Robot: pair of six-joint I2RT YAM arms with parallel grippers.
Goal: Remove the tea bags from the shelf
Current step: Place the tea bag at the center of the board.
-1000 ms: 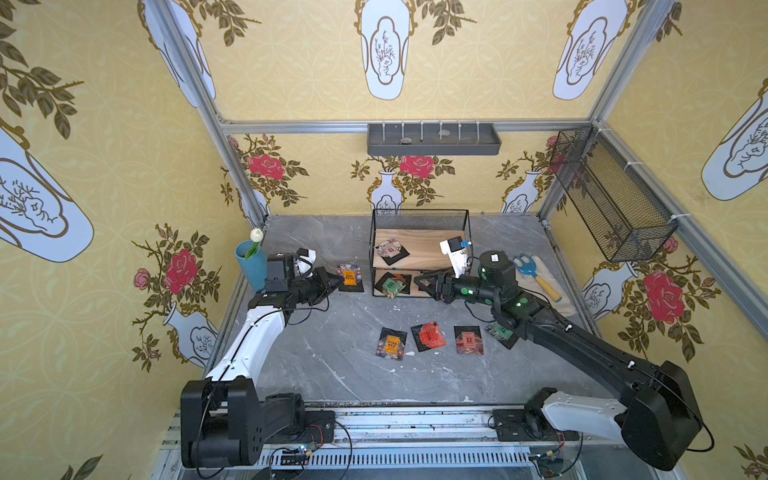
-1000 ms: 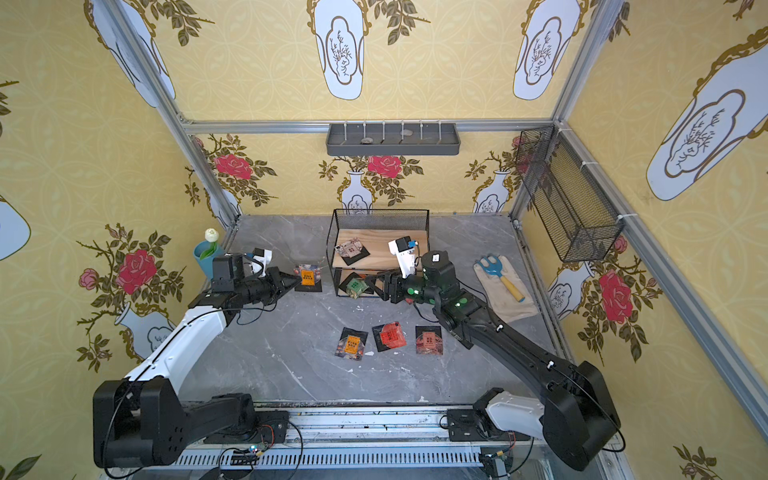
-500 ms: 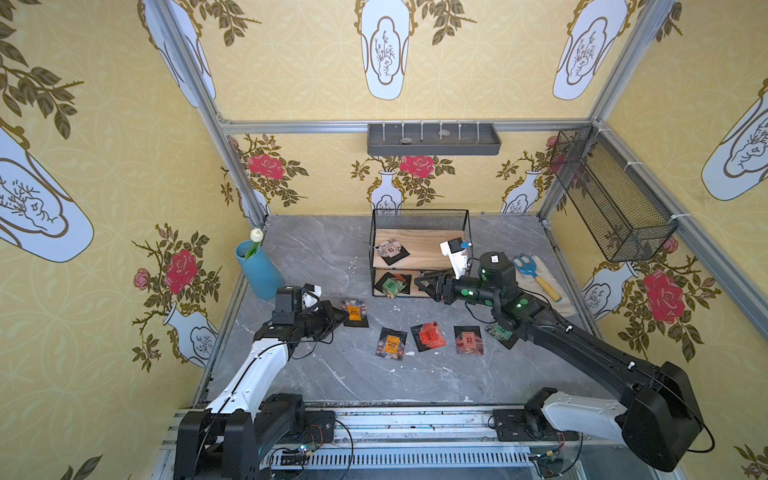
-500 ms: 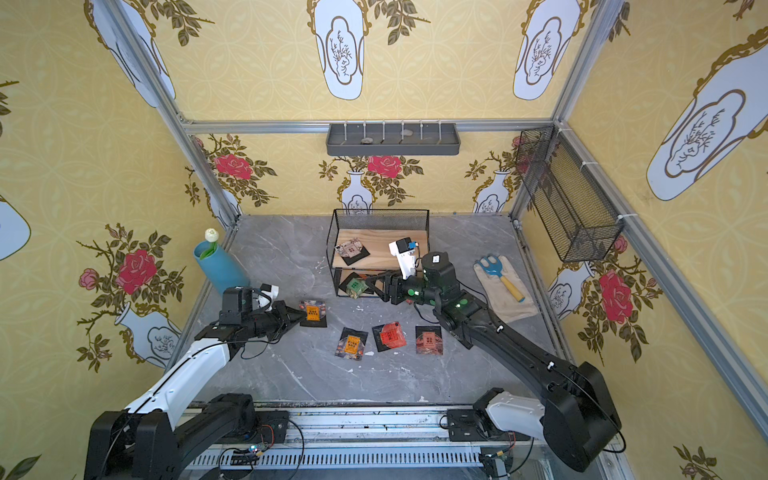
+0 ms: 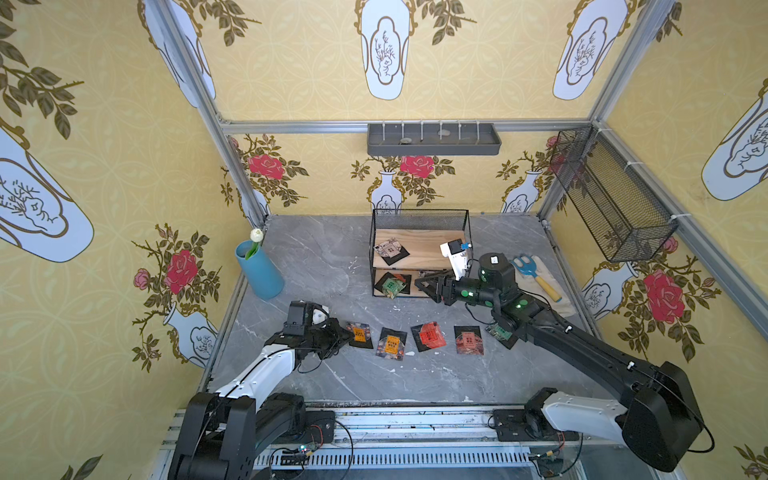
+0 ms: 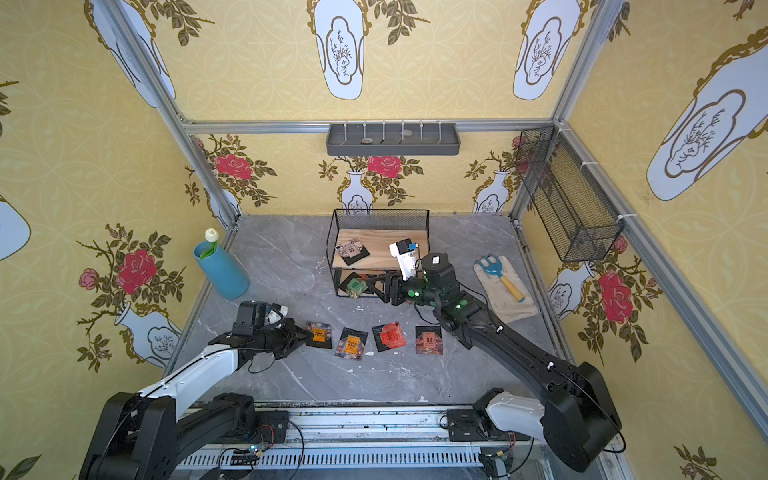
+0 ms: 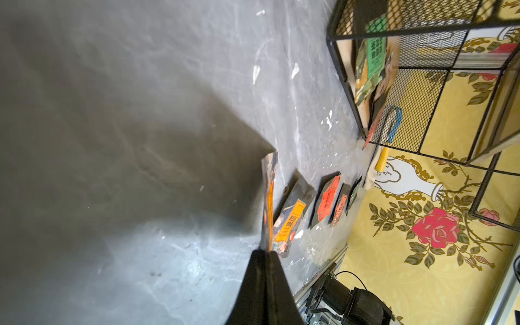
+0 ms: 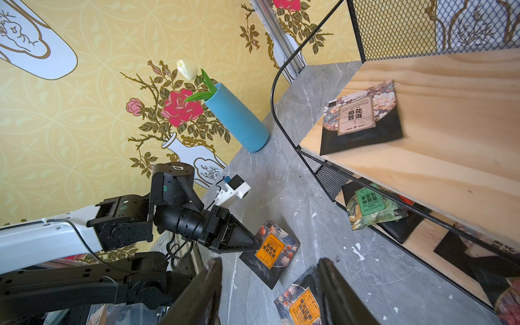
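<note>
Left claw (image 8: 257,247) pinches orange tea bag (image 8: 272,251) — printed face seen from spread right claw (image 8: 270,261).

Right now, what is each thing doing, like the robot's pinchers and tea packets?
Left gripper, shut on orange-centred black square tea bag.
Right gripper, open, in front of lower board.
Black wire two-tier shelf with wooden boards, tea bags on both boards.
Beige-centred black tea bag, flat on top board.
Green-centred black tea bag, crumpled on lower board.
Blue cylindrical vase, upright.
</note>
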